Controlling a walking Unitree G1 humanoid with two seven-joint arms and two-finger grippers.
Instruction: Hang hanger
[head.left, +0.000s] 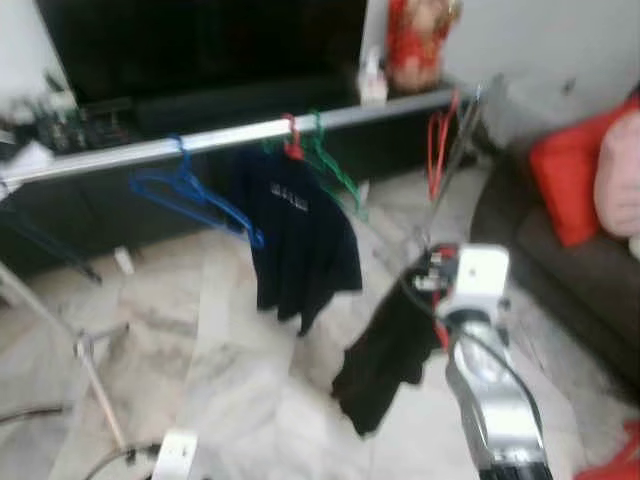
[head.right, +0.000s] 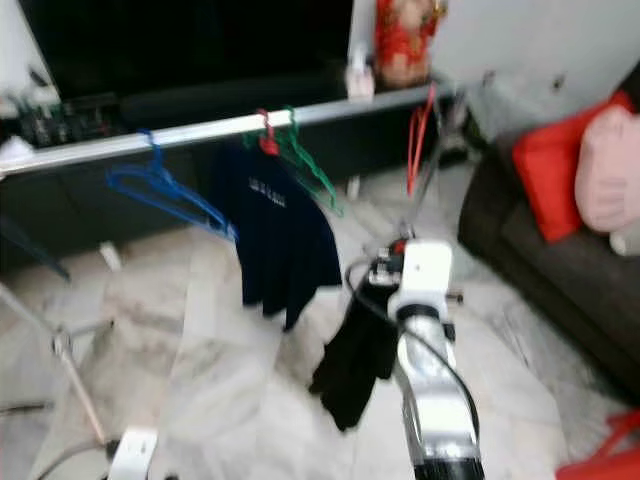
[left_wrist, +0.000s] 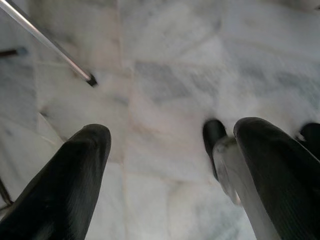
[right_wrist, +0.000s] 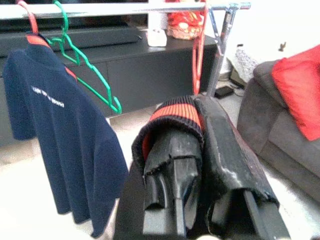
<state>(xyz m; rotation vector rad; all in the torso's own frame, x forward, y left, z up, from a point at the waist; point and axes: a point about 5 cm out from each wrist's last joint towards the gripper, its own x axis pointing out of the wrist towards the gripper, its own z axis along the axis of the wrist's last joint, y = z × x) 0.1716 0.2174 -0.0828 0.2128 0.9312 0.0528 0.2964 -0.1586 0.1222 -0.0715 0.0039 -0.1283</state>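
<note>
A silver clothes rail (head.left: 230, 135) runs across in front of me. On it hang a blue hanger (head.left: 190, 195), a navy T-shirt (head.left: 300, 230) on a red hanger, and a green hanger (head.left: 335, 165). My right gripper (right_wrist: 195, 125) is shut on the red-lined collar of a black garment (head.left: 385, 350), which droops below it. A red hanger (right_wrist: 199, 45) hangs empty from the rail's right end. My left gripper (left_wrist: 170, 150) hangs open over the marble floor, with nothing between its fingers.
A dark grey sofa (head.left: 590, 290) with a red cushion (head.left: 570, 180) stands to the right. A black TV cabinet (head.left: 200, 100) with a red ornament (head.left: 415, 40) is behind the rail. The rack's upright (right_wrist: 220, 45) and its slanted leg (head.left: 95, 380) stand on the floor.
</note>
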